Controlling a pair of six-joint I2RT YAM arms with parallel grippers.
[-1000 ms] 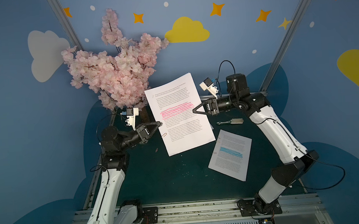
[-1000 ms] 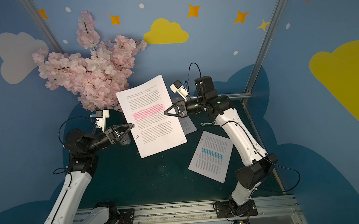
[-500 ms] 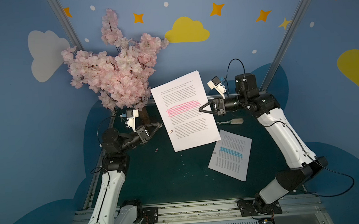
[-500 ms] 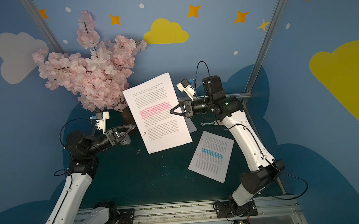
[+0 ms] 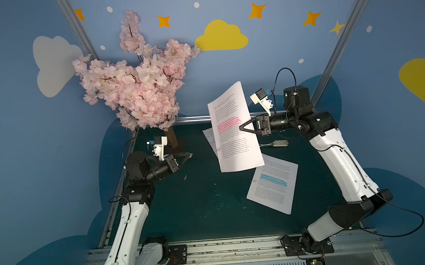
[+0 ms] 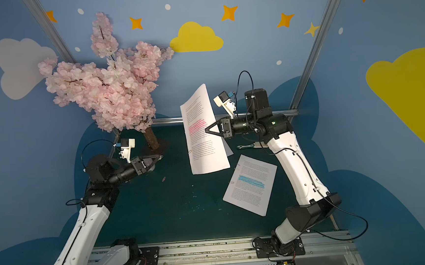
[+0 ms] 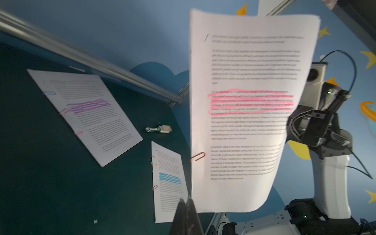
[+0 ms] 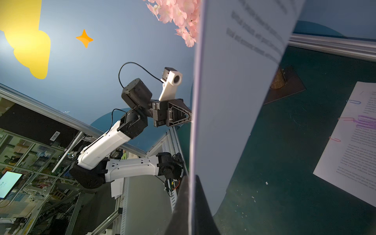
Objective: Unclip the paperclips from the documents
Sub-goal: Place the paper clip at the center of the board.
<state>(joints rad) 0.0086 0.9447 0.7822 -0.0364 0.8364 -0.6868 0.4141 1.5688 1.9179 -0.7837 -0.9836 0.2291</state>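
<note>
Room's got blue cloud-and-star walls (image 5: 253,66) around a dark green mat (image 5: 199,216); right gripper (image 5: 240,128) pinches the pink-highlighted document (image 5: 235,146) aloft, left gripper (image 5: 190,154) clenched shut.

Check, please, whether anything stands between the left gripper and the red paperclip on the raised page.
Nothing visible does. The red paperclip sits on the near edge of the raised page, facing the left gripper, with only open air between them.

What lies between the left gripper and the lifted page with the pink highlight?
Nothing: in both top views only bare mat separates the left gripper from the pink-highlighted page.
</note>
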